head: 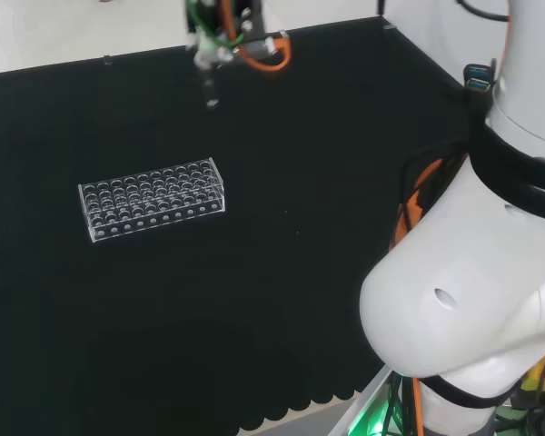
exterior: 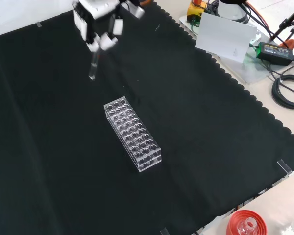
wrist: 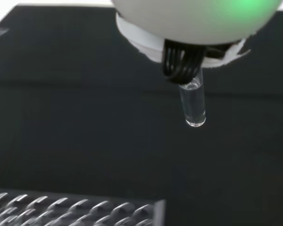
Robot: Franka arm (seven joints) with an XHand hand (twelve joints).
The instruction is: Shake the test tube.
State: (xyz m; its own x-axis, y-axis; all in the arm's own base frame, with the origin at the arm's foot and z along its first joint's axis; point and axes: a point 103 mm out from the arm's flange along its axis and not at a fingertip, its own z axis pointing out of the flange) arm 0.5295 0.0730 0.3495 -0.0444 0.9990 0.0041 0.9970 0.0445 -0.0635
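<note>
Desk point(exterior: 196, 147): black cloth cover. Clear tube rack point(exterior: 133, 134) stands near the desk's centre. Hand point(exterior: 99, 24), raised near the far edge in the front view, fingers curled round the test tube point(exterior: 93, 66), which hangs upright, clear of the cloth.

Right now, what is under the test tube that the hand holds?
Under the test tube, only bare black cloth. The rack stands apart. The hand covers the tube's top.
</note>
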